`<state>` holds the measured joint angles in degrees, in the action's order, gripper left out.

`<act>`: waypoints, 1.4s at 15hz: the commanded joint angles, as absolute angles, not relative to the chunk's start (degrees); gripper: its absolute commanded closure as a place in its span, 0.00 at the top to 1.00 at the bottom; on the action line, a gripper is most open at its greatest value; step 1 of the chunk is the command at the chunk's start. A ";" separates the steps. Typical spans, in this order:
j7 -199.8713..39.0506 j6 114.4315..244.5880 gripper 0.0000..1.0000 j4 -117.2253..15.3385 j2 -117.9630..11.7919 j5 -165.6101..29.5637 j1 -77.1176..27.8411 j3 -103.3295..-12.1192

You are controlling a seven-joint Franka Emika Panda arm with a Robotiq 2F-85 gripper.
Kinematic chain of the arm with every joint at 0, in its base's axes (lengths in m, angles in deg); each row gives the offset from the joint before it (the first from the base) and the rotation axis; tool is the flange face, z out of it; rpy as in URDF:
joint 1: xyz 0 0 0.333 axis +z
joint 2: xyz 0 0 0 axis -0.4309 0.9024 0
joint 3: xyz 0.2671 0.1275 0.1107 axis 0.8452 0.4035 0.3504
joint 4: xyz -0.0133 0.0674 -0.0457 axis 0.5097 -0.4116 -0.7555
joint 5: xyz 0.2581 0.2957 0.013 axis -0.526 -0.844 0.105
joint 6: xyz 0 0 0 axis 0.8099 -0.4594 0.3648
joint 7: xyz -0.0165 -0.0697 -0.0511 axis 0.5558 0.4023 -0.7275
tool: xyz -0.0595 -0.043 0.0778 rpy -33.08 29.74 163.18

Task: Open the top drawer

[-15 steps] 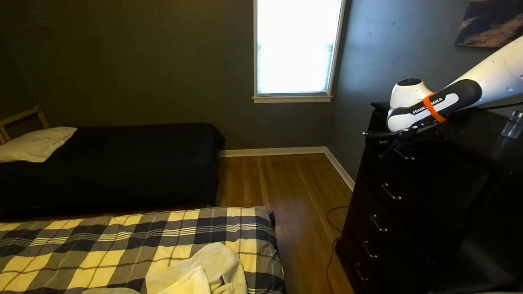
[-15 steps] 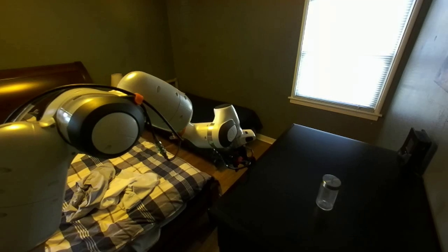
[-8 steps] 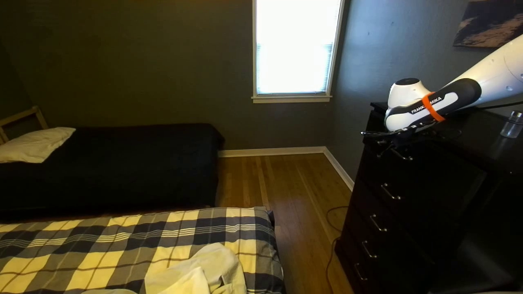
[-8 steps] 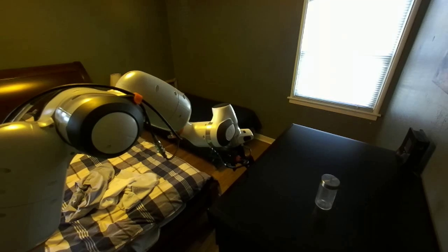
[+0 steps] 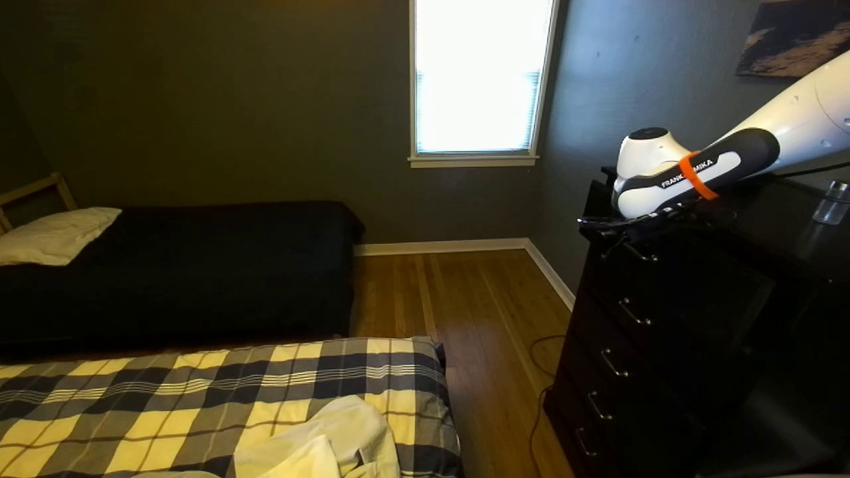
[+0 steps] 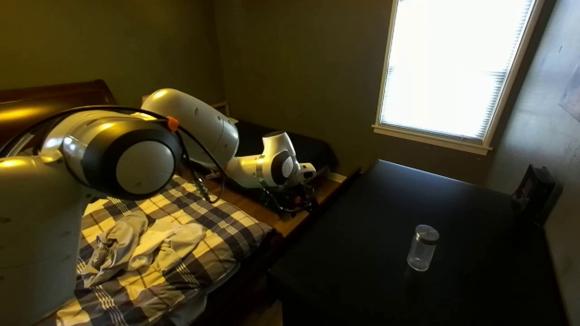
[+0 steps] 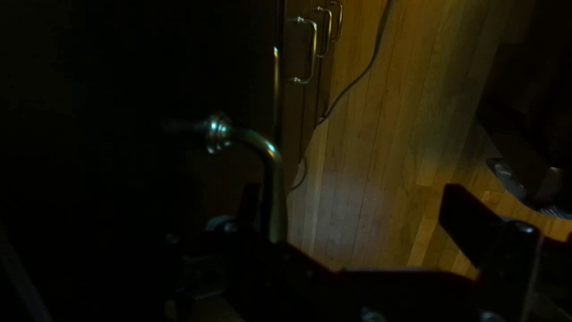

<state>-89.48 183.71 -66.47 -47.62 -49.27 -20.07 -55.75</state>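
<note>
The top drawer (image 5: pixel 697 279) of the black dresser stands slightly out; its raised front edge (image 6: pixel 350 180) shows as a dark strip beside the dresser top. Its silvery pull (image 5: pixel 641 253) is close in the wrist view (image 7: pixel 273 179). My gripper (image 7: pixel 351 192) is open, its fingers wide apart. The left finger in the wrist view reaches behind the pull, between it and the drawer front; the right finger is over open floor. The gripper is dark in both exterior views (image 5: pixel 621 239) (image 6: pixel 299 203), so contact with the pull is hard to make out.
A clear jar (image 6: pixel 422 253) with a metallic lid stands on the dresser top (image 6: pixel 362 235). A dark object (image 6: pixel 534 194) is by the wall. Lower drawer pulls (image 5: pixel 635 312) show below. A plaid bed (image 5: pixel 199 398) faces the dresser, and a cord (image 5: pixel 535 431) lies on the floor.
My arm and gripper have moved left in both exterior views, away from the dresser. The top pull has moved the same way, and the top drawer has come out a little.
</note>
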 commanded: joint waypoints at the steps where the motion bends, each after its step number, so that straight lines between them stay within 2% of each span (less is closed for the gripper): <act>1: -88.63 186.89 1.00 -70.31 -49.72 -53.09 -16.63 -51.03; 5: -93.38 188.37 1.00 -69.95 -49.35 -49.94 -11.79 -49.01; 12: -75.82 195.27 1.00 -71.08 -50.72 -60.94 -12.27 -40.73; 17: -79.79 190.26 1.00 -70.67 -57.38 -56.64 -10.66 -45.16; 21: -82.95 180.01 1.00 -68.57 -63.05 -55.99 -12.50 -47.35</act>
<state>-79.85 187.01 -68.68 -58.63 -56.96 -11.59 -46.17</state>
